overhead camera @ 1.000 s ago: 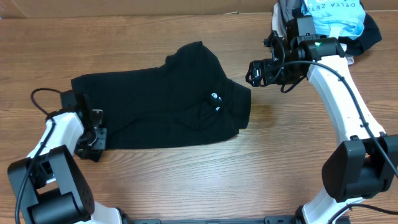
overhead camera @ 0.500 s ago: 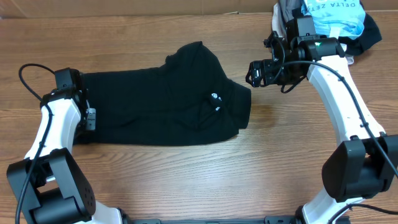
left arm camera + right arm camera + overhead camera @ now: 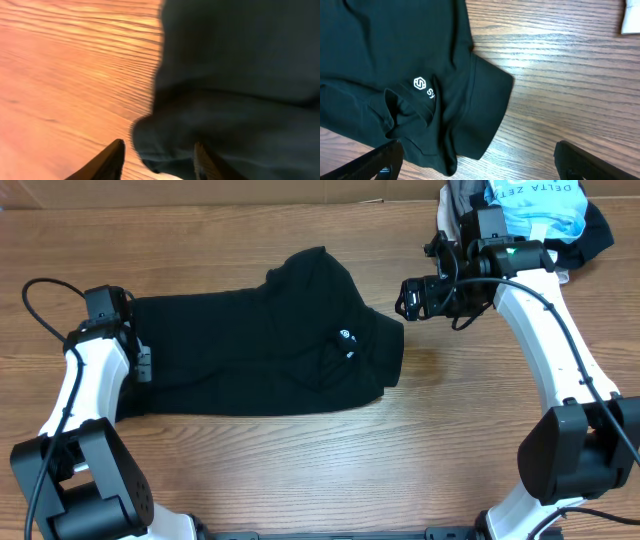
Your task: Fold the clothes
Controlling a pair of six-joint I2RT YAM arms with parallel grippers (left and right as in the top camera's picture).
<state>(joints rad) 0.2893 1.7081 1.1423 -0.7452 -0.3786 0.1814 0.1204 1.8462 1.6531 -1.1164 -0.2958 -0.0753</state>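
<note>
The clothes, a black T-shirt (image 3: 260, 350), lie spread across the middle of the wooden table with a small white logo (image 3: 346, 336) near the right end. My left gripper (image 3: 142, 364) hovers at the shirt's left edge. In the left wrist view its gripper (image 3: 159, 162) has both fingers apart, and a loose corner of the shirt (image 3: 240, 75) lies between them on the wood. My right gripper (image 3: 410, 298) hangs wide open above the table beyond the shirt's right end. In the right wrist view that gripper (image 3: 487, 167) stands over the sleeve of the shirt (image 3: 380, 50) and the logo (image 3: 420, 83), touching nothing.
A pile of other garments sits at the back right corner, a light-blue one (image 3: 535, 205) on top of a dark one (image 3: 597, 230). The left arm's cable (image 3: 40, 290) loops over the table at the far left. A white object (image 3: 631, 20) shows at the right wrist view's edge.
My left gripper has moved from the shirt's near left corner toward the back along the left edge, and its jaws have opened. The right arm has not moved.
</note>
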